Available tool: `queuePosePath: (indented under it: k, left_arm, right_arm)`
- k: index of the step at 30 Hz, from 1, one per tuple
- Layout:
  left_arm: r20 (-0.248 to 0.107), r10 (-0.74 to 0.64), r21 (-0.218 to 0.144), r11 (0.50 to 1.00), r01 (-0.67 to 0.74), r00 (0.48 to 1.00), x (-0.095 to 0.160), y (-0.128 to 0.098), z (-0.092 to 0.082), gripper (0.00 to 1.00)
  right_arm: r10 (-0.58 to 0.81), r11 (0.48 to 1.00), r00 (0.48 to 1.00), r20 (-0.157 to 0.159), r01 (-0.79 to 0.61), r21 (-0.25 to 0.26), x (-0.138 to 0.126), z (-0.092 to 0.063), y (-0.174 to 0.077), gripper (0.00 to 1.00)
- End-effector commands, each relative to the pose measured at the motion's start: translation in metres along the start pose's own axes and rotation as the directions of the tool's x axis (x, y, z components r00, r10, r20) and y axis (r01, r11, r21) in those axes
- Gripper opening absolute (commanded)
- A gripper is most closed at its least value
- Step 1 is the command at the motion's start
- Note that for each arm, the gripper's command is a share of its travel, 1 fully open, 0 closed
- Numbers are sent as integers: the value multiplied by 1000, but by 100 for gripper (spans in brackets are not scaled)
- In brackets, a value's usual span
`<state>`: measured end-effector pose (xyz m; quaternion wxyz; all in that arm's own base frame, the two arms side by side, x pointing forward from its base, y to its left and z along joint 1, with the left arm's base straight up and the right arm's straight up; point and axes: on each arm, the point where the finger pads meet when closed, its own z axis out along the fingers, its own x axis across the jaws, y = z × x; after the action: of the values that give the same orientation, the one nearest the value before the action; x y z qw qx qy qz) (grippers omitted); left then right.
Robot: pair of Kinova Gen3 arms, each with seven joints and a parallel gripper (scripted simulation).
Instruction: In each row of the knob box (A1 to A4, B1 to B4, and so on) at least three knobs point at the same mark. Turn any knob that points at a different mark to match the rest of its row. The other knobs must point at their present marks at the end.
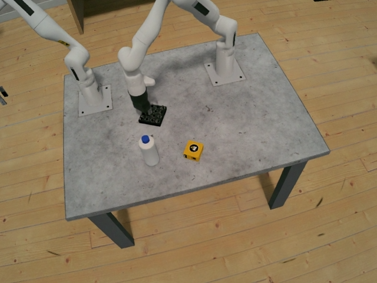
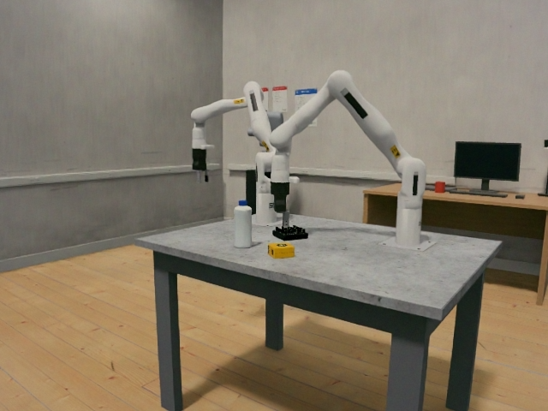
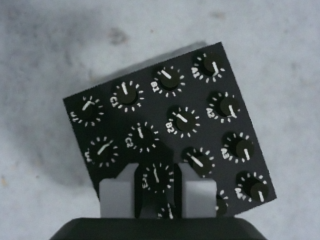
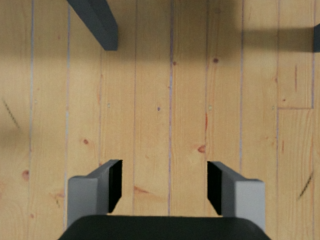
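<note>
The black knob box [image 1: 150, 123] [image 2: 295, 237] [image 3: 147, 75] lies on the table. My left gripper [image 1: 148, 112] [image 2: 285, 226] [image 3: 158, 182] is open low over it, one finger on each side of knob C3 [image 3: 157, 177]. In the left wrist view all four A lines point down, slightly right. The B1, B2 and B3 lines point up-left. The C1, C2 and C3 lines point up, slightly left; C4 looks alike but is partly hidden. D1 and D2 point up-right. B4, D3 and D4 are mostly or wholly hidden. My right gripper [image 2: 202, 177] [image 4: 164, 178] is open and empty, beyond the table.
A white bottle [image 1: 150, 153] [image 2: 242, 225] with a blue cap stands near the box. A yellow block [image 1: 193, 151] [image 2: 281, 250] lies beside the bottle. Both arm bases stand along the table's [image 1: 243, 128] [image 2: 354, 274] back edge. Below my right gripper is the wooden floor [image 4: 150, 125].
</note>
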<state>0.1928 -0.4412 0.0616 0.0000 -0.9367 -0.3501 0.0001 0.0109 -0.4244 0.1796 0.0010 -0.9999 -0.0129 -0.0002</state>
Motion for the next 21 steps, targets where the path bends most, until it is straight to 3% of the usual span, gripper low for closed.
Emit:
queuePosePath:
  k: [1, 5, 10, 11, 21]
  left_arm:
    - [0, 0, -2, 1000, 0, 1000, 0, 1, -13, 46]
    - [0, 0, -2, 1000, 0, 1000, 0, 1, -24, 46]
    - [0, 0, -2, 1000, 0, 1000, 0, 1, -25, 46]
    - [0, 0, -2, 1000, 0, 1000, 0, 1, -25, 100]
    - [0, 0, -2, 1000, 0, 1000, 1, 3, -38, 100]
  right_arm:
    - [0, 1000, 1000, 0, 0, -2, 0, -1, 0, 100]
    - [0, 1000, 1000, 0, 0, -2, 0, -1, 0, 100]
    - [0, 1000, 1000, 0, 0, -2, 0, -1, 0, 100]
    - [0, 1000, 1000, 0, 0, -2, 0, -1, 0, 100]
    - [0, 1000, 1000, 0, 0, -2, 0, -1, 0, 100]
